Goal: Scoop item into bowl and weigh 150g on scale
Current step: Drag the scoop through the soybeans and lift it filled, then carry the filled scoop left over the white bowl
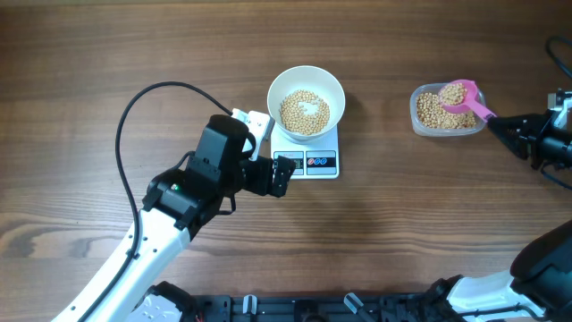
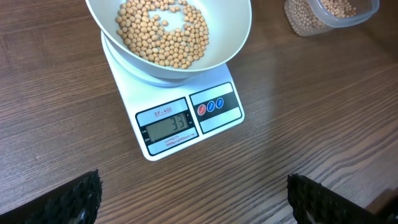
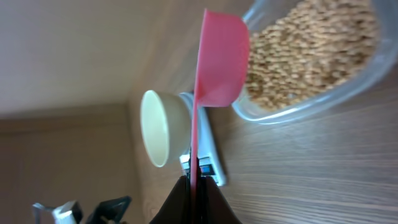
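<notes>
The white bowl (image 1: pixel 273 97) stands on the white scale (image 1: pixel 322 164) and holds a layer of tan beans (image 1: pixel 305 111). In the left wrist view the bowl (image 2: pixel 235 43) sits above the scale (image 2: pixel 186 118), whose display reads 33. My left gripper (image 1: pixel 284 174) (image 2: pixel 193 202) is open just in front of the scale, holding nothing. My right gripper (image 1: pixel 502 125) (image 3: pixel 194 193) is shut on the handle of a pink scoop (image 1: pixel 465 98) (image 3: pixel 221 56). The scoop is heaped with beans and sits over the clear tub (image 1: pixel 416 114) (image 3: pixel 311 106).
A black cable (image 1: pixel 143 116) loops over the table to the left of the left arm. Another cable (image 1: pixel 559 54) hangs at the far right. A black rail (image 1: pixel 295 309) runs along the table's front edge.
</notes>
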